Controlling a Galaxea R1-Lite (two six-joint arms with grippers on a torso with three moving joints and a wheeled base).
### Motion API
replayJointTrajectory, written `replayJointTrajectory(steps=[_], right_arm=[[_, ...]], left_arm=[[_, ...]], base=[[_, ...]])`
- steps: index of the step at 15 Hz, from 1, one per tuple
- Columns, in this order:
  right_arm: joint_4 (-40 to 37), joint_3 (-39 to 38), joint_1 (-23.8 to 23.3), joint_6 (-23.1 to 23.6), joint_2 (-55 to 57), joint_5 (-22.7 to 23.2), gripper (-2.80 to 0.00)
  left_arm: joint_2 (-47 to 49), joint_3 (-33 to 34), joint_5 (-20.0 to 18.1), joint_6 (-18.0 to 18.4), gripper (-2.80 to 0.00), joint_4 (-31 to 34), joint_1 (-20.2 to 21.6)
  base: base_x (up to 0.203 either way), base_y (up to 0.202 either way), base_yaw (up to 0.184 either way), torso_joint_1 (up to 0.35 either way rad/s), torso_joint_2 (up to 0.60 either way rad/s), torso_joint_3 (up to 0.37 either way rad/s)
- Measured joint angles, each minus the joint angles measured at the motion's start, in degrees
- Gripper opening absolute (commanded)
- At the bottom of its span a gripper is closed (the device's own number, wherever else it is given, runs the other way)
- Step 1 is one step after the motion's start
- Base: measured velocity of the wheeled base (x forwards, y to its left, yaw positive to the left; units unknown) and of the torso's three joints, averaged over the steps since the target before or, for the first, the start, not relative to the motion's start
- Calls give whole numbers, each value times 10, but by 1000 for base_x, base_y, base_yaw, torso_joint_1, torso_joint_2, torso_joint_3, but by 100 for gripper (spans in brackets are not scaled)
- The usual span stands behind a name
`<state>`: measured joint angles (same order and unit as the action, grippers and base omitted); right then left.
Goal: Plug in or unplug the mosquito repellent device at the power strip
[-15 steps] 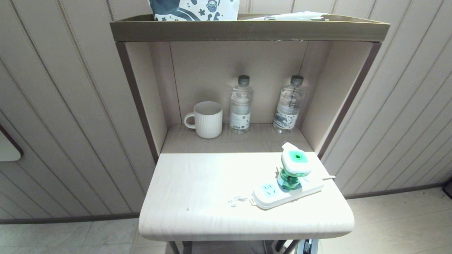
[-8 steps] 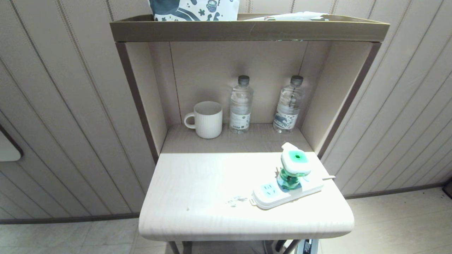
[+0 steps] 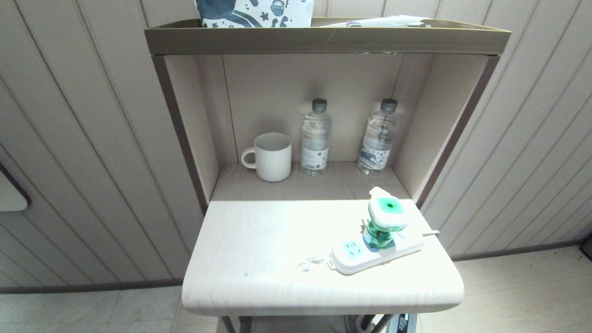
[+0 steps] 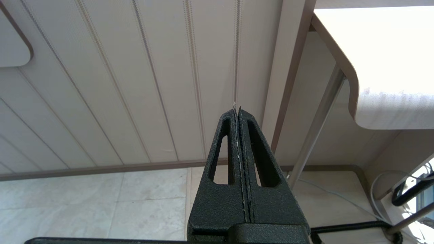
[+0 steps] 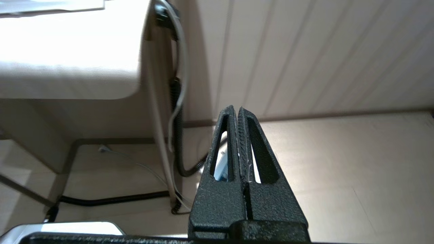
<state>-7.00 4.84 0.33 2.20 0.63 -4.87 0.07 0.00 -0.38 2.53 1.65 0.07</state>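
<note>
Two grippers: both low beside the table, below its top, neither near the things on it and neither showing in the head view.
Left gripper (image 4: pixel 237 110): fingers pressed flat together, holding nothing, touching nothing; it hangs by the table's left side, pointing toward the panelled wall (image 4: pixel 135 84) and the floor tiles.
Right gripper (image 5: pixel 236 108): fingers clenched together on nothing; it hangs by the table's right side, with a white cord (image 5: pixel 181 67) and a black cable (image 5: pixel 112 199) running down and along the floor beyond it.
Table (image 3: pixel 259 259): pale top with rounded front corners, standing against the wall.
Power strip (image 3: pixel 351 259): lies flat on the right front part of the table top, slanted, its thin cord leading off the right edge; well above and apart from both grippers.
Repellent device (image 3: pixel 387 212): stands upright on the power strip's middle, plugged in, white cap with green centre over a green bottle; one light-blue socket shows free beside it.
Mug (image 3: pixel 273 156): white, ribbed, in the recess behind the table top, handle to the left.
Water bottles: two clear ones, one (image 3: pixel 316 138) just beside the mug, the other (image 3: pixel 379 138) near the recess's right wall.
Top shelf (image 3: pixel 323 40): a patterned bag (image 3: pixel 254 13) on it.
</note>
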Motion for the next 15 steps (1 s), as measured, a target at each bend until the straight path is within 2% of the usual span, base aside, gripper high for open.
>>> replayJointTrajectory(steps=[2,3,7,15], right_arm=[[13,-18,0,31,-5,48,-280],[24,-26,0,40,-6,57,-280],[63,-44,1,-36,-7,42,-280],[67,-48,1,-40,-7,41,-280]], left_arm=[[0,0,0,0,-280,0,0],[0,0,-1,0,-280,0,0],[0,0,0,0,-280,0,0],[0,0,0,0,-280,0,0]], base=[[0,0,0,0,0,0],[0,0,0,0,0,0],[0,0,0,0,0,0],[0,0,0,0,0,0]])
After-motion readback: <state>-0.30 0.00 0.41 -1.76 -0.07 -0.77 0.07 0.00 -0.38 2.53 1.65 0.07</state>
